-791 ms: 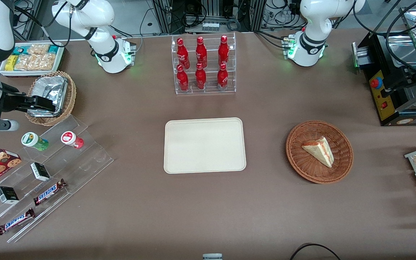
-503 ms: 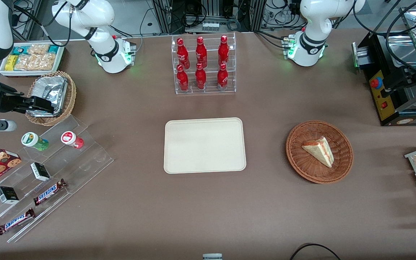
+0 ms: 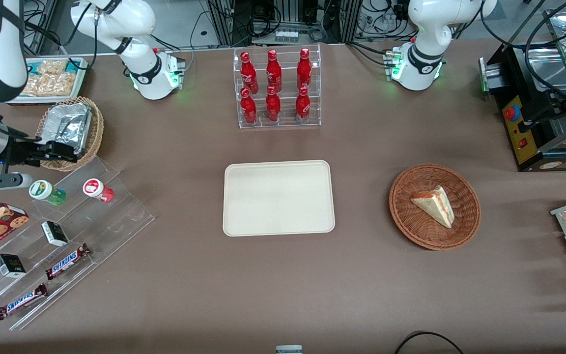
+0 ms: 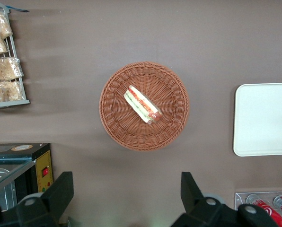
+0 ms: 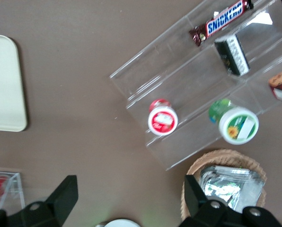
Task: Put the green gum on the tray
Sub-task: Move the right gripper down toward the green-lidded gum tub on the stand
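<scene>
The right arm's claw [image 3: 67, 150] hangs with its fingers spread and nothing between them, above the rim of a wicker basket [image 3: 94, 140] lined with foil, at the working arm's end of the counter [image 3: 263, 285]. The green gum [image 3: 47, 192] sits well below the claw and a little nearer the front camera, on the upper step of a clear acrylic stand [image 3: 116, 216], apart from the claw and untouched. The bottle stands upright: its white lid [image 5: 239, 125] faces up toward the wrist camera while the green body [image 5: 220, 108] trails off to one side, giving the long axis an apparent slant. A red bottle [image 3: 98, 190] stands close beside it on the next step down. The tray [image 3: 278, 197] lies bare, well apart from the claw toward the counter's middle. Judging from this, the next move is a long descent onto the green bottle.
</scene>
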Controlling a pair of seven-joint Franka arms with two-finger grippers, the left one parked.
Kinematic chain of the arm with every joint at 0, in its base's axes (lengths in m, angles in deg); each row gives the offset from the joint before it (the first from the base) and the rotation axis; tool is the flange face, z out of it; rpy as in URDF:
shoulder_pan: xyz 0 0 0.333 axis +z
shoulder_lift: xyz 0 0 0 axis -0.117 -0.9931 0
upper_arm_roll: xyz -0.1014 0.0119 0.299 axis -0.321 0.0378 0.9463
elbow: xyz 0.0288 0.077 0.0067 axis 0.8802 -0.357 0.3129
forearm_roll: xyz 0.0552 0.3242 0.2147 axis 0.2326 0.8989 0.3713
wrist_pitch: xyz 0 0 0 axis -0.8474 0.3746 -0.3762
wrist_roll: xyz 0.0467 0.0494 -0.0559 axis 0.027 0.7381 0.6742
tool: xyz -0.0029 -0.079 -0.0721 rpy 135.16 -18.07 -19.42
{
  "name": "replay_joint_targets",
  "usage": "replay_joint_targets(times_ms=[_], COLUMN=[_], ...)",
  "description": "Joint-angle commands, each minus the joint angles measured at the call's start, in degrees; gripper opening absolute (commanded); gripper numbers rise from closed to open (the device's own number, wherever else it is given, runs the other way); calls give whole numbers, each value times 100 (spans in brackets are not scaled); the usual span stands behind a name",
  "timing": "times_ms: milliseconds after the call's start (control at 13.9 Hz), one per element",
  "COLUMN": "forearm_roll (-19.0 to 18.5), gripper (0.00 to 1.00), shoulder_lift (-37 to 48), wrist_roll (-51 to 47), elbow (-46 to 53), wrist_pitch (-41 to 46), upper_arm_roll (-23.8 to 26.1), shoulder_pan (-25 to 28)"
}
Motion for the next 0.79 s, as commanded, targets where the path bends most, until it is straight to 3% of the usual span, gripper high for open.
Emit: replay_joint_targets(times_ms=[0,359,719], forearm_roll=[-77,-69,-34], gripper=[100,100,100], shoulder_lift=[89,36,-112], wrist_roll=[979,3307,4864], elbow=[-457,-967,-1355], wrist_pitch=[-587,-1440,-2170], upper_arm_roll=[-13,-13,-13], shoulder_pan=[-309,-915,-1240])
